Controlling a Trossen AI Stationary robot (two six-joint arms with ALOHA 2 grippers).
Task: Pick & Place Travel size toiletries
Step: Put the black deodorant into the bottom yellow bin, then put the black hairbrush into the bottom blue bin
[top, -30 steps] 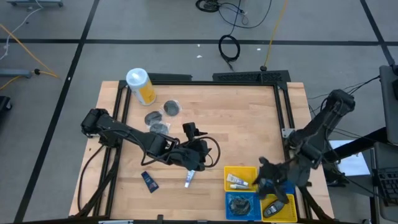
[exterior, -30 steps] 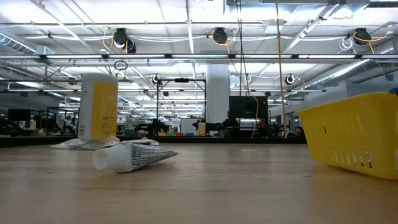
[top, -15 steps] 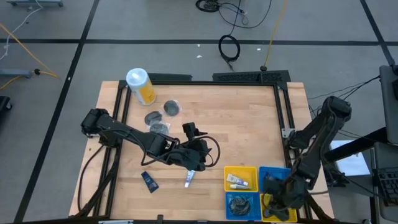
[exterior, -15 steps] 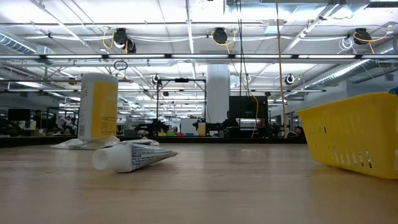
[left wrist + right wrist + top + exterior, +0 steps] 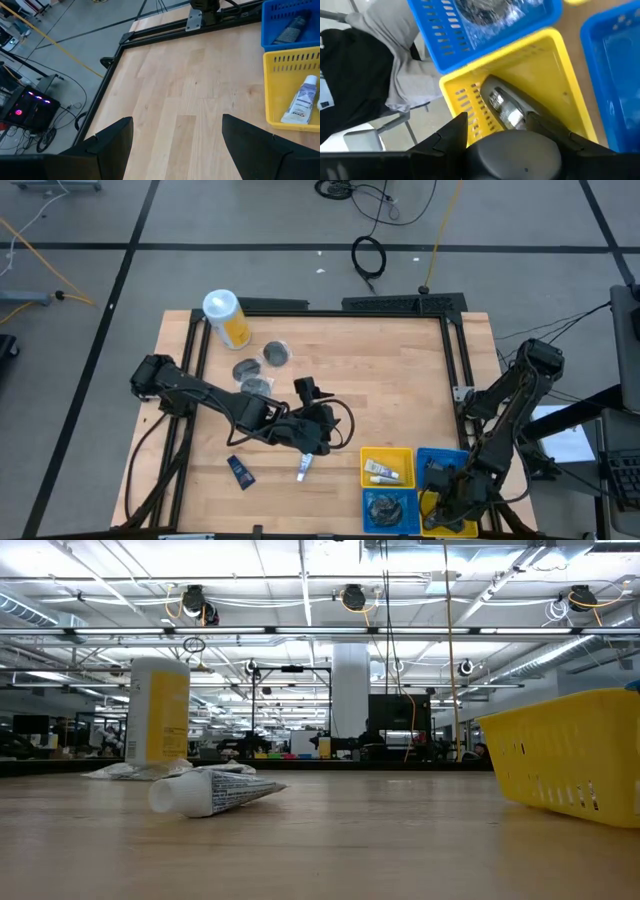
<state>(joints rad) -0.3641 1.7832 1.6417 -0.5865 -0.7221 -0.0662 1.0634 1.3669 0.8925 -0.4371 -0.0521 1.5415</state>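
Two arms share the counter [image 5: 400, 370] from above: my right pincer [image 5: 447, 506] hangs over the near-right yellow bin [image 5: 462, 525], while the left pincer [image 5: 312, 442] sits mid-counter above a white tube [image 5: 303, 469], with a dark blue tube [image 5: 240, 470] lying near.

At counter height, that white tube [image 5: 210, 790] lies on its side; neither arm shows.

Past the left wrist, the fingers [image 5: 107, 145] stand wide and empty; a second white tube [image 5: 300, 100] rests in a yellow bin [image 5: 272, 95].

Past the right wrist, a dark oval bottle [image 5: 507, 107] sits between half-parted fingers [image 5: 455, 132]; whether it is gripped I cannot tell. I judge this the drop-off; next comes a clear release, then lift.
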